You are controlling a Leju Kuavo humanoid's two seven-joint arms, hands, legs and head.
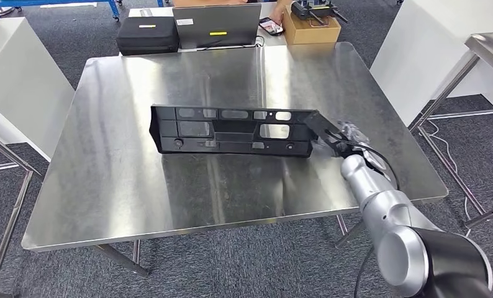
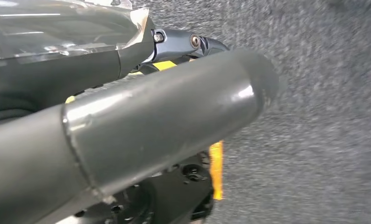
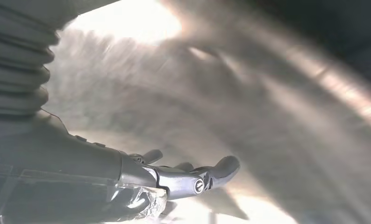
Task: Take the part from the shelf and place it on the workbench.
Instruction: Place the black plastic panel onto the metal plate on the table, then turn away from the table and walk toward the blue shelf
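Head view — right hand point(image 1: 346, 138) touches part point(image 1: 231, 130).

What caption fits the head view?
Right hand at the end of the black part lying on the steel workbench.

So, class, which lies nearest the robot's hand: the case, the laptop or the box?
The cardboard box: it sits furthest right, on the side of the right hand; the laptop and black case lie further left.
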